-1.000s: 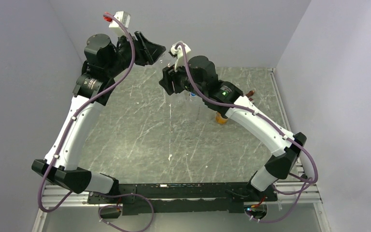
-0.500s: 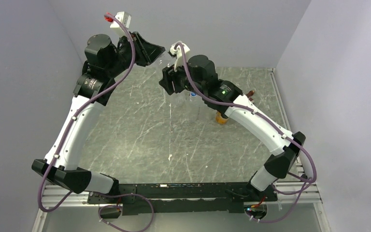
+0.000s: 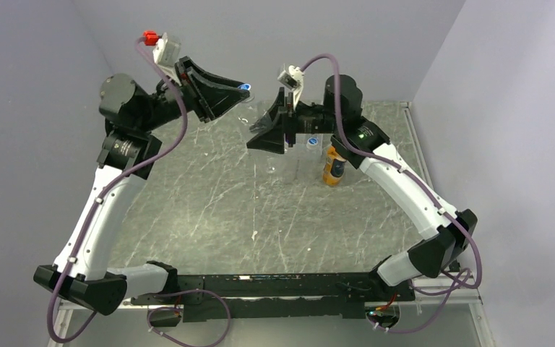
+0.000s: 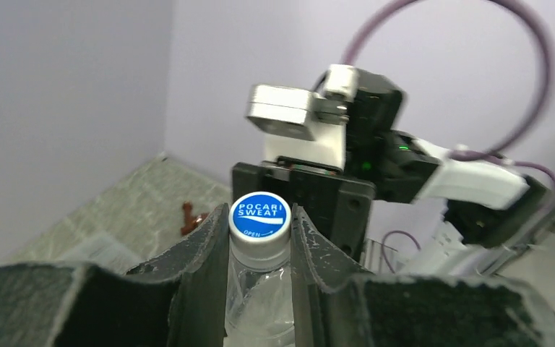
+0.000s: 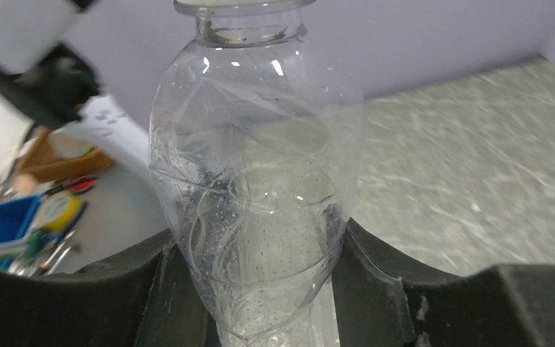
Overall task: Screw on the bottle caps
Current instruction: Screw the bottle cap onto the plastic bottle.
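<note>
A clear bottle (image 5: 256, 181) is held up in the air between my two grippers, above the back of the marbled table (image 3: 209, 202). My right gripper (image 5: 256, 253) is shut on its wide body. A blue bottle cap (image 4: 260, 215) printed POCARI SWEAT sits on the bottle's neck. My left gripper (image 4: 260, 231) is shut on that cap, one finger against each side of it. From above, the cap (image 3: 244, 88) shows at the left gripper's (image 3: 243, 92) tip, with the right gripper (image 3: 256, 137) just below and to the right.
An orange bottle (image 3: 334, 165) with a dark blue label stands on the table right of the grippers. Beside it stands another clear bottle (image 3: 309, 160) with a blue cap (image 3: 311, 142). A small red-brown object (image 4: 188, 215) lies on the table. Walls close in at the back and on both sides.
Both wrists have swung round with the clear bottle between them, and the left gripper has closed on the cap. The right arm has pulled back, uncovering the orange bottle.
</note>
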`<act>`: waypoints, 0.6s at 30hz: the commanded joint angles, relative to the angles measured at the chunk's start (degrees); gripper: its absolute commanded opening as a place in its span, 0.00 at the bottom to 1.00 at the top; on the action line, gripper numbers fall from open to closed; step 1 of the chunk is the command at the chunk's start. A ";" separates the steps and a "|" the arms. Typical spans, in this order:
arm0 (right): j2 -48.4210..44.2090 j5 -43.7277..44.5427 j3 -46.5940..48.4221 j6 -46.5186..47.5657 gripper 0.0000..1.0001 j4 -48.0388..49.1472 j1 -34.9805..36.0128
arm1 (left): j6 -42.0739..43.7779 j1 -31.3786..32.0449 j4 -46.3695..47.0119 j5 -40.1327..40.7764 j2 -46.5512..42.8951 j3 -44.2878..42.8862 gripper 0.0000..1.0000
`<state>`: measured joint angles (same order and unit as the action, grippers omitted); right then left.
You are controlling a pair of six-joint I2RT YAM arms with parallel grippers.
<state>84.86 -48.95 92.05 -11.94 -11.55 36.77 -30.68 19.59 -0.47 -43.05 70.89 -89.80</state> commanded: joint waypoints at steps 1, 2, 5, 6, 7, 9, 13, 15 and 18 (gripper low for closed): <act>-2.38 -21.36 -1.10 -11.55 0.01 18.83 -0.30 | -7.20 0.18 15.59 -19.60 -1.92 0.99 0.00; -2.27 -22.55 -1.35 -13.27 0.01 21.63 -0.30 | -8.80 0.18 17.58 -21.10 -1.90 1.17 0.00; -2.04 -24.00 -1.57 -16.21 0.01 24.50 -0.31 | -11.47 0.18 21.41 -24.18 -1.90 1.17 0.00; -2.05 -23.73 -1.42 -15.92 0.01 23.84 -0.30 | -11.31 0.18 21.09 -24.45 -1.96 1.06 0.00; -2.10 -22.93 -0.94 -14.53 0.01 21.50 -0.31 | -10.06 0.18 19.53 -23.98 -2.10 0.66 0.00; -2.18 -19.78 1.05 -9.15 0.01 14.08 -0.30 | -5.20 0.10 12.38 -20.98 -2.76 -0.84 0.17; -2.80 -12.26 2.17 -2.96 0.02 5.52 -0.30 | 2.88 0.09 1.40 -8.71 -4.12 -2.94 0.82; -2.97 -8.92 2.53 -1.33 0.03 2.90 -0.17 | 4.16 0.09 -0.17 -5.11 -4.43 -3.37 0.86; -2.88 -5.35 2.71 -0.28 0.03 0.92 0.02 | 6.14 0.09 -5.38 -0.92 -3.30 -6.00 0.83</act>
<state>83.99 -61.32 91.98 -16.45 -6.35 36.49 -29.63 19.70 1.52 -51.62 67.99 -91.42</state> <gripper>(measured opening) 0.565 0.846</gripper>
